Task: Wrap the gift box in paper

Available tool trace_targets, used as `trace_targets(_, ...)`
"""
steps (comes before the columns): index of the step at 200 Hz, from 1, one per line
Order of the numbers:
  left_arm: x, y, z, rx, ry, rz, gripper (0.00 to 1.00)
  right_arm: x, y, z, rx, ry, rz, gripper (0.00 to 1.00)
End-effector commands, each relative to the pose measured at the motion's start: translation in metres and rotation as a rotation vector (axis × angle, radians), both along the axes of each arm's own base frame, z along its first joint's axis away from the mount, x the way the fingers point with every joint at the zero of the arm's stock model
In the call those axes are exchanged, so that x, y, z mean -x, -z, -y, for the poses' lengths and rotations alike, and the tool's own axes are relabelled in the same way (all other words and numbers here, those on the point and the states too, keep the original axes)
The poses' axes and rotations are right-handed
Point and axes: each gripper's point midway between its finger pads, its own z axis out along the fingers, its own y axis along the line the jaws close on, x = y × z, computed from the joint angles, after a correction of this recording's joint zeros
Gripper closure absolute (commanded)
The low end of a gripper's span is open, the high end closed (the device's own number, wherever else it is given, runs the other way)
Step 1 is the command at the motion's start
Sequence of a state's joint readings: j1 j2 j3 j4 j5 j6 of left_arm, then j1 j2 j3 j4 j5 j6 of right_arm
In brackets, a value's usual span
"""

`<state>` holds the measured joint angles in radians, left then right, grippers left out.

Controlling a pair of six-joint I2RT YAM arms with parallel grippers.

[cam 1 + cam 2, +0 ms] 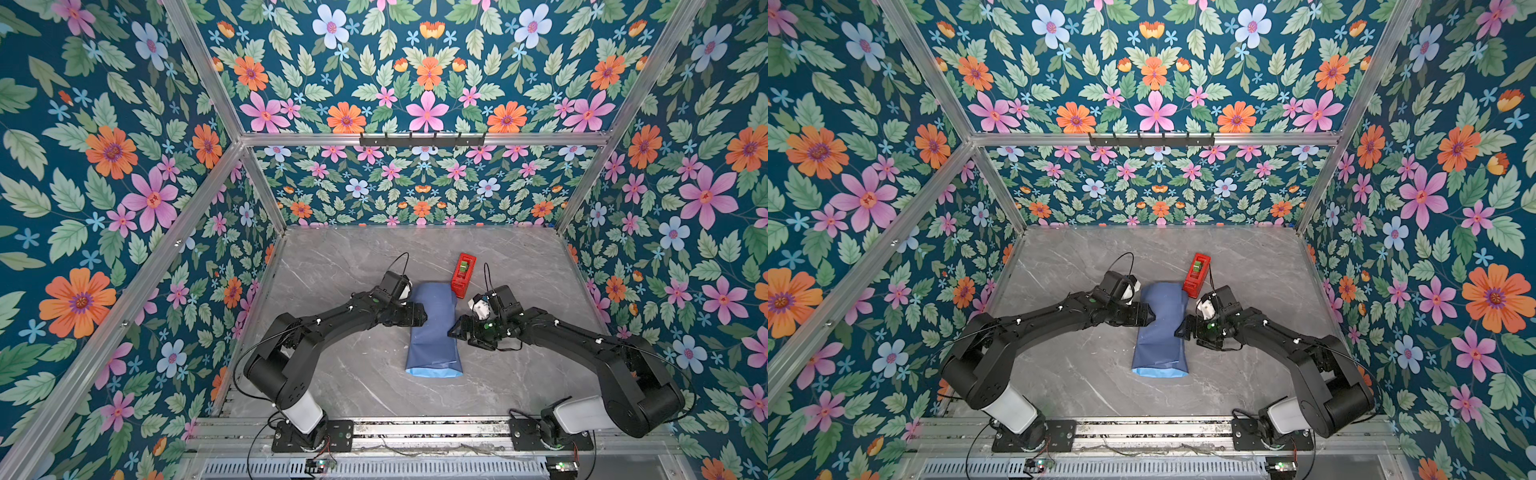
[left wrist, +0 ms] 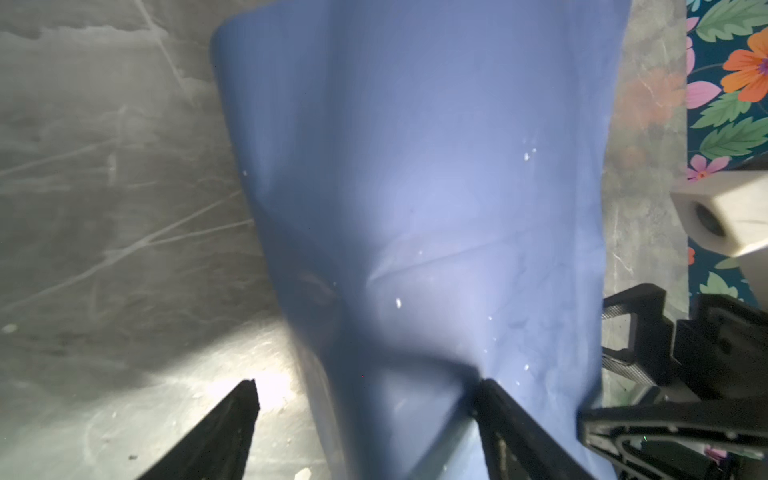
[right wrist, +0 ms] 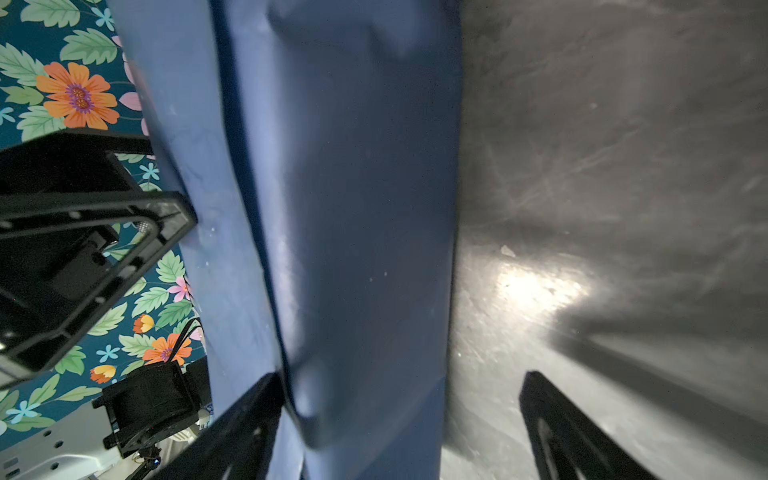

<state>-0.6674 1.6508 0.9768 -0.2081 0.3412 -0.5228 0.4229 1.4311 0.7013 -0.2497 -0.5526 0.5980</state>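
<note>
One paper bundle (contents hidden)

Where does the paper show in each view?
In a top view: the paper lies centre, on the table.
In a top view: paper, same place.
Left wrist: paper fills the middle.
Right wrist: paper runs down the middle.
Shared landmark: the grey marble table beside it.

This is a robot test cell, lab-style: floral-printed panels on an aluminium frame wall in a grey marble-look tabletop, with the left arm and right arm bolted to a front rail.
</note>
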Motion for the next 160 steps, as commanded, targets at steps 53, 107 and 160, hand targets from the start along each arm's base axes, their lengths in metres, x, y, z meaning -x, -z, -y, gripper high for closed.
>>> trace_targets(53,0.014,0.025,-0.02,-0.131,0.046,-0.044,0.16,-0.022,-0.026,-0.007,-0.071,0.068,0.03,0.09)
trace_targets(107,0.014,0.025,-0.02,-0.138,0.054,-0.04,0.16,-0.041,-0.029,-0.003,-0.024,0.108,0.056,0.11)
trace_targets(160,0.012,0.02,-0.019,-0.128,0.046,-0.029,0.16,-0.022,-0.006,-0.003,0.014,0.063,-0.007,0.14)
